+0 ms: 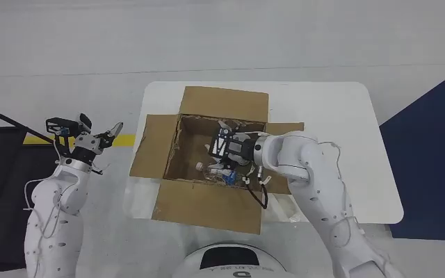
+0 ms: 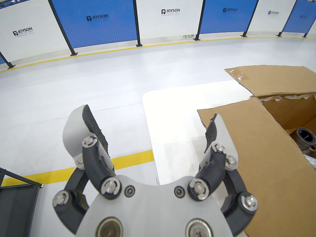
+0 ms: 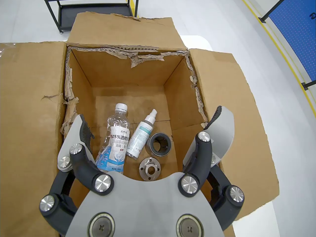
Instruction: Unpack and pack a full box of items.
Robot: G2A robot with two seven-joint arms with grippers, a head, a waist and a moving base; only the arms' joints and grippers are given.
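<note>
An open cardboard box [image 1: 156, 149] [image 3: 32, 80] stands on the white table [image 1: 334, 125] with all its flaps spread out. On its floor lie a clear plastic bottle [image 3: 114, 138], a small white spray bottle [image 3: 142, 135], a dark ring-shaped cylinder [image 3: 160, 145] and a round metal flange [image 3: 149, 168]. My right gripper [image 1: 224, 147] [image 3: 151, 124] hangs open above the box's opening, over these items, holding nothing. My left gripper [image 1: 99, 132] [image 2: 150, 122] is open and empty, off the table's left side above the floor, beside the box's left flap [image 2: 249, 149].
The table's right half [image 1: 348, 160] is bare. A black metal shelf rack [image 3: 91, 1] stands on the floor beyond the box. A yellow floor line [image 2: 74, 171] runs under my left gripper, and blue and white fence panels [image 2: 148, 13] stand far behind.
</note>
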